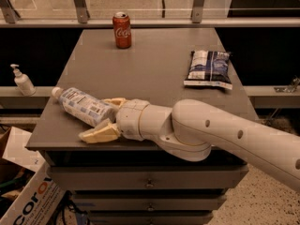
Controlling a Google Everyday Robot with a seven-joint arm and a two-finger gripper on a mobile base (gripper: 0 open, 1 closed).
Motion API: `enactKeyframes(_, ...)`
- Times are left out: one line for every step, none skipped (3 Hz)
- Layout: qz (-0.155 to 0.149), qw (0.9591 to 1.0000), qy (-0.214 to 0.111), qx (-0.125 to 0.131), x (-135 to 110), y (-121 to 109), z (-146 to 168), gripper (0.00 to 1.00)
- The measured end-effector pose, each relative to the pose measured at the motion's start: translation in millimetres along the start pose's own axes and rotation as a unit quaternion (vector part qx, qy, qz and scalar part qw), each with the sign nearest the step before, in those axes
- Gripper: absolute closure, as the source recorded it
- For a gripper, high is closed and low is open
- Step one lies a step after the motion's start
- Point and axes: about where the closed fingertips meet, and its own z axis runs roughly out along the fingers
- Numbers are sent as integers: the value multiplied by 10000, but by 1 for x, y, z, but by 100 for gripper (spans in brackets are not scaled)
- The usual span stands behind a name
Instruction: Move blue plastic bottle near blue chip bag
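The blue plastic bottle point(84, 106) lies on its side at the front left of the grey table point(154, 69), white cap pointing left. My gripper point(104, 118) has reached in from the right and is closing, with one cream finger beyond the bottle's base and the other in front of it, so the base sits between the fingers. The blue chip bag point(208, 68) lies flat at the right side of the table, well away from the bottle.
A red Coca-Cola can point(122, 30) stands at the back of the table. A white pump dispenser bottle point(22, 81) stands on a ledge to the left. A cardboard box point(28, 196) sits on the floor at the lower left. Drawers are below the tabletop.
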Motion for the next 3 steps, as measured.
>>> enactKeyframes(34, 9998, -187, 85, -14, 2, -16, 100)
enactKeyframes(31, 9965, -841, 21, -61, 24, -47, 100)
enactKeyframes(-47, 9928, -1191, 149, -89, 30, -82, 100)
